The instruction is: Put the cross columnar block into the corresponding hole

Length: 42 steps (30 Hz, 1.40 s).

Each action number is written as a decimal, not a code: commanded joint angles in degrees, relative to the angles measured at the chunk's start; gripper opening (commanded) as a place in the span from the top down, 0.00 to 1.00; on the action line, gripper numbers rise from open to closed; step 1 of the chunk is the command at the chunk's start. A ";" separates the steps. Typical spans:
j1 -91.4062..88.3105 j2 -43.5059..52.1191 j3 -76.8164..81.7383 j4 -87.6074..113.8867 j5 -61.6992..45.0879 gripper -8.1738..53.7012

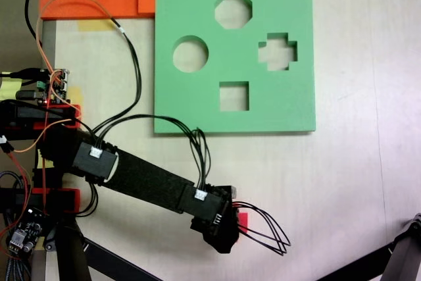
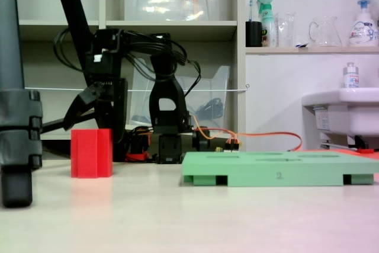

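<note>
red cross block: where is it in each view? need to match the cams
Top-down fixed view: red cross block sits low, right of centre, mostly hidden under the arm's hand; a small red corner shows.
Table-level fixed view: the block stands upright on the table at left, fully visible, the hand just above and behind it.
Shared landmark: green foam board, beyond the block in the top-down view, to its right in the table-level view.

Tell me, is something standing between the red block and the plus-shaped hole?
Nothing visible does. Bare table lies between the red block and the green board; the plus-shaped hole is open.
</note>
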 commanded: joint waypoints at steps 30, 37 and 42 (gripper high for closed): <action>-4.57 5.36 -4.13 17.93 5.27 0.51; -9.93 12.04 -4.22 21.45 9.05 0.51; -22.68 13.89 -12.22 20.57 21.88 0.51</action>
